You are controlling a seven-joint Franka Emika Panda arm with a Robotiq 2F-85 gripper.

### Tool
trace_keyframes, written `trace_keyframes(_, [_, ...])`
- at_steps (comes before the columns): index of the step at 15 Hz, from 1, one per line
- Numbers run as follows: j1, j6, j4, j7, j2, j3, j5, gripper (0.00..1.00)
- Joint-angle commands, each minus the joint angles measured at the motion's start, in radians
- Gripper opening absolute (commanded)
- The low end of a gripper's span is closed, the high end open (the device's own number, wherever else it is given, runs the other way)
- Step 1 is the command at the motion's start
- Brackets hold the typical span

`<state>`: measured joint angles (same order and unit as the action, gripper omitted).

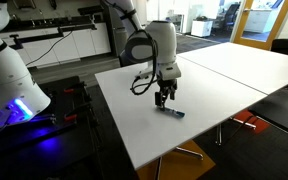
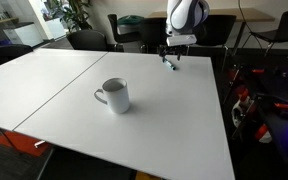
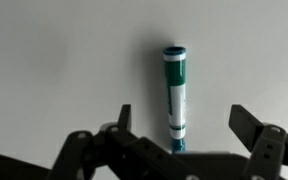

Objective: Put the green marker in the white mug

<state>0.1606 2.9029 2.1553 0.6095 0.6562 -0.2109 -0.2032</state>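
**Green marker [image 3: 176, 95] under the jaws, grab not yet made**

Step in hand, by my read: the pick, approach phase. Marker lay flat on the white tabletop [image 2: 54, 75], toward one end of it. White mug [image 2: 114, 95] stood upright and well apart from it, mouth up, nothing seen inside.

Jaws were spread wide and held nothing. Wrist view had one jaw either side of the marker, neither touching it. Marker sat approx centred in the gap, long axis running straight away from the cam, so the closing line crossed the barrel. Near end of the marker was cut off from view by the jaws' own base.

In both exterior views the jaws hung just above the marker. Whether the tips had reached the tabletop, couldn't tell at that res.

Next move, prob: drop the last bit till the jaws bracket the barrel, close, then lift clear & carry across to the mug. Thin round stick on a hard top could roll or squirt out if the pinch landed high or off-centre, so low and square looked the way. At the mug it'd need tipping toward vertical, one end over the rim, before release.

Pose: arm [image 1: 134, 35] reached out over the tabletop, wrist pointed straight down, cable loop [image 1: 140, 84] hanging beside it.
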Motion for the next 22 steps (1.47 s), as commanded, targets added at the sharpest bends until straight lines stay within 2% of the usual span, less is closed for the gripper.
trace_keyframes(1, [-0.020,-0.026,-0.039,-0.024,0.028,-0.016,-0.035,1.00])
trace_keyframes(8, [-0.010,-0.040,-0.076,-0.028,0.069,-0.008,-0.052,0.99])
trace_keyframes(10, [-0.011,-0.043,-0.084,-0.027,0.077,-0.010,-0.053,0.74])
trace_keyframes(11, [-0.011,-0.043,-0.086,-0.027,0.079,-0.010,-0.053,0.69])
trace_keyframes(19, [-0.013,-0.056,-0.101,-0.027,0.083,-0.018,-0.050,0.07])
trace_keyframes(20, [-0.013,-0.056,-0.102,-0.028,0.082,-0.018,-0.049,0.01])
trace_keyframes(22, [-0.013,-0.056,-0.100,-0.028,0.078,-0.019,-0.049,0.05])
